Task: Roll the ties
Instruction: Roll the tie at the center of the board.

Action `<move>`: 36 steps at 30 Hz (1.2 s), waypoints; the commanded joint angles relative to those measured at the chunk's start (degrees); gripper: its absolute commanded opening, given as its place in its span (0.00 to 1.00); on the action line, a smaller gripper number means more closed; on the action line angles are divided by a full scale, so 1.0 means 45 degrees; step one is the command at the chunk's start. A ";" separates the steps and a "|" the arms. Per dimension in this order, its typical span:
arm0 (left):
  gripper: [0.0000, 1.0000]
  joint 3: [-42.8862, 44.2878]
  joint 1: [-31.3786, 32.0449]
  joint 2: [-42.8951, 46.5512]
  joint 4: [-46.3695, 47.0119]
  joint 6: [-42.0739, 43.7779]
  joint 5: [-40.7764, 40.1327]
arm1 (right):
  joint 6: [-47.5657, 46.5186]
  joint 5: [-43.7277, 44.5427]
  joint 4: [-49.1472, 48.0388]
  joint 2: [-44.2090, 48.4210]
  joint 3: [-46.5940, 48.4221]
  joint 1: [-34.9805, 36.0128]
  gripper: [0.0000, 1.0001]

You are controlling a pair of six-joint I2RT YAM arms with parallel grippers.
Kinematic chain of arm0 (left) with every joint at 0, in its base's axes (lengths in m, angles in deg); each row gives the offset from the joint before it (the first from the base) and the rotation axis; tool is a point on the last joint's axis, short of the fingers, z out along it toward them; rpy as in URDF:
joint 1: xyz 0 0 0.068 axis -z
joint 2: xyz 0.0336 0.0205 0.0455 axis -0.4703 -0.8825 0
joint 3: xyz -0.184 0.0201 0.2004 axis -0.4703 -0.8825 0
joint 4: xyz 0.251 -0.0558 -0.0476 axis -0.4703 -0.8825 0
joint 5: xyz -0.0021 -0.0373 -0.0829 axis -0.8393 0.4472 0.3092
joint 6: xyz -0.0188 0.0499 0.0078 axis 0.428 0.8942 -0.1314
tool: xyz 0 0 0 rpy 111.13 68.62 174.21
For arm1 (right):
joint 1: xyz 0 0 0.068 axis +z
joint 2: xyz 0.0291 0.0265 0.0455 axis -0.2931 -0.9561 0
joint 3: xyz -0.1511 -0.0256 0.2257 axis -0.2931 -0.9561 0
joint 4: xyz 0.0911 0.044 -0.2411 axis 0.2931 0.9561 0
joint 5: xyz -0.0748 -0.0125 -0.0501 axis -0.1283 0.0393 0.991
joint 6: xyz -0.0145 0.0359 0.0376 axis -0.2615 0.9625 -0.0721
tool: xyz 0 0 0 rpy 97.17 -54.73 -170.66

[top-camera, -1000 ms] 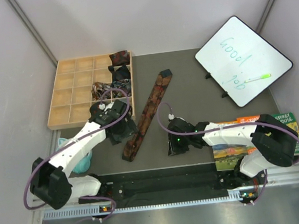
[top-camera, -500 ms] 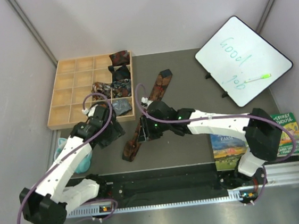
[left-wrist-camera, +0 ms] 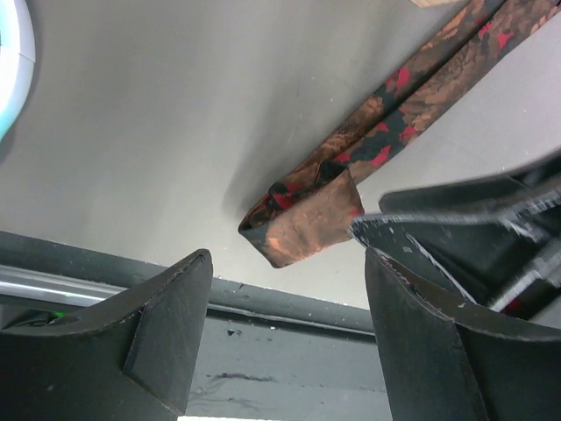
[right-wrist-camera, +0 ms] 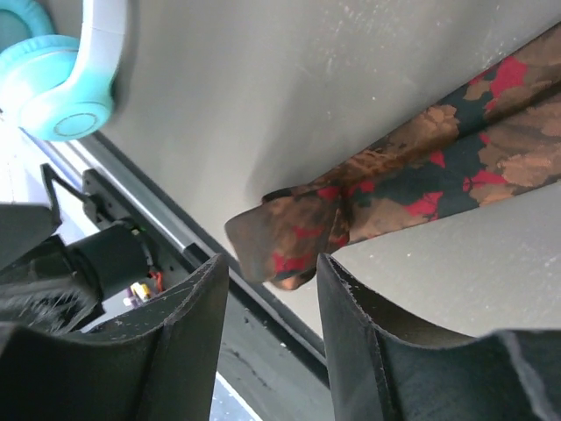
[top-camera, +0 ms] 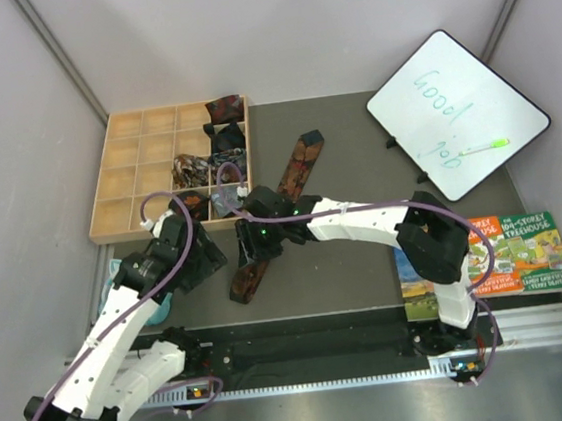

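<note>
The long dark tie (top-camera: 279, 206) with rust-orange print lies diagonally on the grey mat, its near end folded over (left-wrist-camera: 302, 224). My right gripper (top-camera: 254, 243) is open over that near end; in the right wrist view the fold (right-wrist-camera: 289, 237) sits just beyond and partly between its fingertips, at my right gripper (right-wrist-camera: 272, 263). My left gripper (top-camera: 194, 265) is open and empty just left of the tie; in the left wrist view my left gripper (left-wrist-camera: 285, 263) is short of the fold. Rolled ties, dark red (top-camera: 227, 107), black (top-camera: 225, 135) and multicolour (top-camera: 194, 166), sit in the wooden tray (top-camera: 136, 170).
Teal headphones (right-wrist-camera: 61, 79) lie at the mat's near left edge, partly under my left arm (top-camera: 155, 304). A whiteboard (top-camera: 457, 112) with a green marker (top-camera: 484, 147) stands at the back right. Books (top-camera: 511, 247) lie at the near right. The metal table rail runs close in front of the fold.
My right gripper has swept left across the mat from the right of the tie to the tie's near end. My left gripper has drawn back to the left and nearer, off the tie.
</note>
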 commanded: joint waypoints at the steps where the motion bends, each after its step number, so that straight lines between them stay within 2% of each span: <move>1: 0.75 -0.0301 -0.0065 0.0404 -0.0393 -0.0124 0.0254 | -0.0420 -0.0090 0.0247 -0.0410 0.0715 0.0150 0.46; 15: 0.75 -0.1102 -0.0045 0.0640 -0.0218 -0.0261 0.0723 | -0.1025 -0.0891 -0.0241 -0.1270 0.0715 0.0228 0.43; 19: 0.75 -0.1219 -0.0045 0.0698 -0.0238 -0.0261 0.0742 | -0.1065 -0.1086 -0.0437 -0.1387 0.0773 0.0190 0.38; 25: 0.74 -0.1492 -0.0045 0.0893 -0.0257 -0.0416 0.0840 | -0.0968 -0.1379 -0.0495 -0.1543 0.0813 0.0092 0.22; 36: 0.73 -0.2528 -0.0045 0.1148 0.0192 -0.0827 0.1153 | -0.0655 -0.2297 -0.0105 -0.1525 0.0813 -0.0748 0.16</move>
